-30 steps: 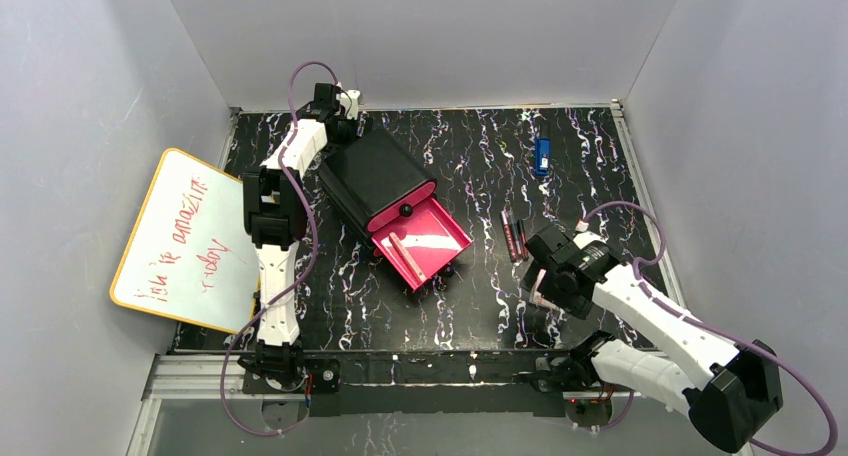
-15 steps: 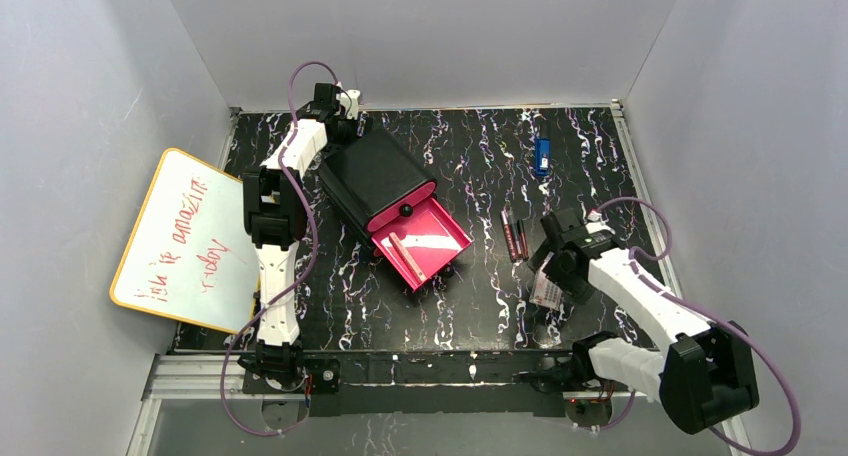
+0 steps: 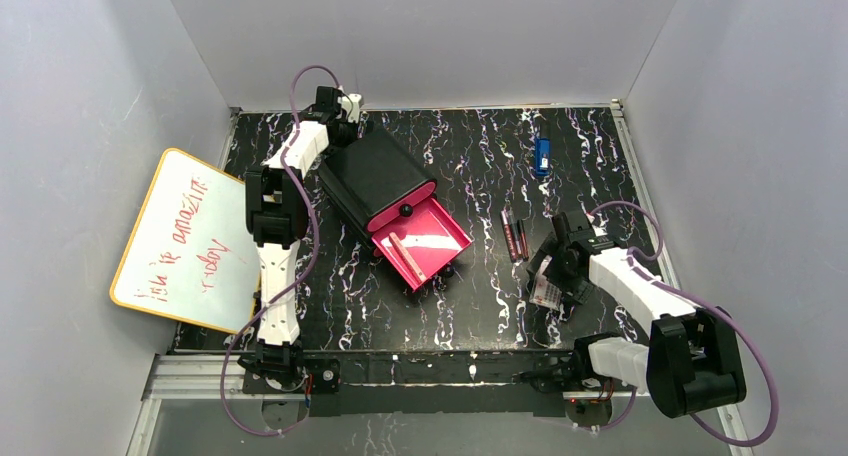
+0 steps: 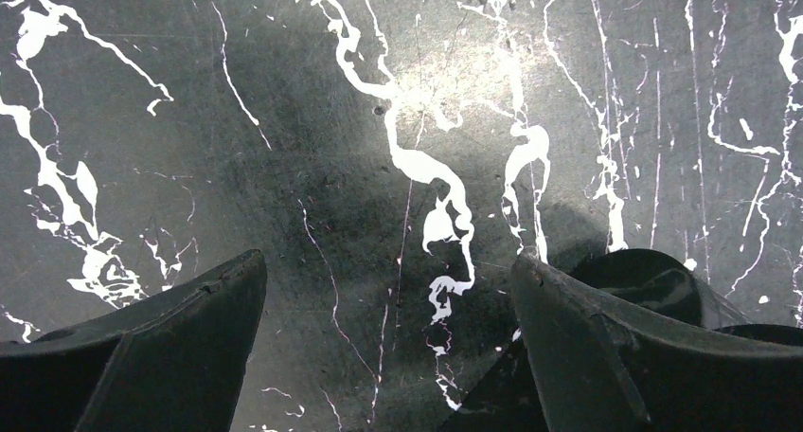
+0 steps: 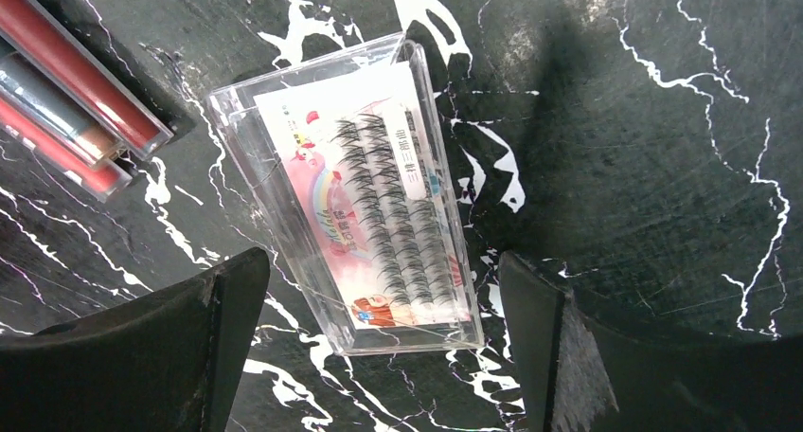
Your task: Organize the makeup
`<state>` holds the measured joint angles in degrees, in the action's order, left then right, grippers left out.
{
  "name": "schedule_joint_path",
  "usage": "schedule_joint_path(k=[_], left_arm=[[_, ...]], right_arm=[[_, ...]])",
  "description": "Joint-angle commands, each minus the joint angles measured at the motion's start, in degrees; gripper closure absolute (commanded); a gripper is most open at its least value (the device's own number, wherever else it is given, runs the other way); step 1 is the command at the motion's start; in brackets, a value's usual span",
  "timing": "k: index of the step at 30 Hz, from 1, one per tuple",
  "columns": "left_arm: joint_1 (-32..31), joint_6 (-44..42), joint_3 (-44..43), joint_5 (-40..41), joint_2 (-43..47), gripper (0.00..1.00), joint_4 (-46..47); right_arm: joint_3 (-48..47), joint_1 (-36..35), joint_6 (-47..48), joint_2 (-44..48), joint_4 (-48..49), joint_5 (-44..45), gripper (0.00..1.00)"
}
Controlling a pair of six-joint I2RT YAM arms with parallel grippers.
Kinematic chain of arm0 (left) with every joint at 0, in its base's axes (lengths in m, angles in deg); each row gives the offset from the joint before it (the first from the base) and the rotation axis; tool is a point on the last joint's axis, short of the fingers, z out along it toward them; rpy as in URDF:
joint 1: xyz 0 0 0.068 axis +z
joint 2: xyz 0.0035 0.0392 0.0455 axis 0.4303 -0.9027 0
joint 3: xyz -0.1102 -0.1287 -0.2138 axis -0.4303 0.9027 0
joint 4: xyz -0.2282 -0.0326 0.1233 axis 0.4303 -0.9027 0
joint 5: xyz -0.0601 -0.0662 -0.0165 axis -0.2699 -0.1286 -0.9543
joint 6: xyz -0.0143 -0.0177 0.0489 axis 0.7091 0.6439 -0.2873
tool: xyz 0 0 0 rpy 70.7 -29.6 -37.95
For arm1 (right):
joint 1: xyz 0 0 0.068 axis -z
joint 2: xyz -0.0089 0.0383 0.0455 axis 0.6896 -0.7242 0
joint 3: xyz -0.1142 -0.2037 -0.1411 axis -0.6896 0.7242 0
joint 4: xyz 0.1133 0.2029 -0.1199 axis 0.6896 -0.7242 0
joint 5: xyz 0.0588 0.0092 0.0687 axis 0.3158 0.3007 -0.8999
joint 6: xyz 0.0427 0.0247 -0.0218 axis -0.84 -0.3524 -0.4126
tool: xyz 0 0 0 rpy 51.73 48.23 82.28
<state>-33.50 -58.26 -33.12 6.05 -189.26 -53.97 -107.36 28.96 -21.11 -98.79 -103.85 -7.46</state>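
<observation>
A flat clear makeup case (image 5: 369, 214) with a pale card and rows of dark lashes lies on the black marbled table (image 5: 663, 119). My right gripper (image 5: 379, 356) hangs open just above it, and the case's near end sits between the fingers without touching them. From above, the case (image 3: 545, 292) lies partly under the right gripper (image 3: 562, 259). Dark-red and pink sticks (image 5: 66, 100) lie together just beyond it, left of the right wrist (image 3: 514, 236). Another pink stick (image 3: 404, 255) rests in the open pink drawer (image 3: 440, 238). My left gripper (image 4: 388, 347) is open over bare table at the back left (image 3: 345, 111).
The black box (image 3: 375, 176) with its drawer pulled out stands left of centre, touching the left arm's wrist. A small blue rectangular object (image 3: 542, 156) lies at the back right. A whiteboard (image 3: 185, 238) with red writing leans off the table's left edge.
My right gripper has drawn back up and to the right, uncovering more of the clear case on the table. The right elbow has swung in toward the base. The left arm has barely moved.
</observation>
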Motion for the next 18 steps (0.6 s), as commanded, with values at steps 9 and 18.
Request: schedule_joint_path(k=[9, 18], left_arm=[[-1.13, -0.06, -1.33, -2.15, -0.43, 0.02, -2.33], [-1.13, -0.14, -1.33, -2.07, -0.55, 0.01, -2.41]], right_arm=[[-0.62, 0.27, 4.26, -5.26, 3.8, -1.26, 0.03], [-2.66, 0.22, 5.12, -7.38, 2.46, 1.81, 0.18]])
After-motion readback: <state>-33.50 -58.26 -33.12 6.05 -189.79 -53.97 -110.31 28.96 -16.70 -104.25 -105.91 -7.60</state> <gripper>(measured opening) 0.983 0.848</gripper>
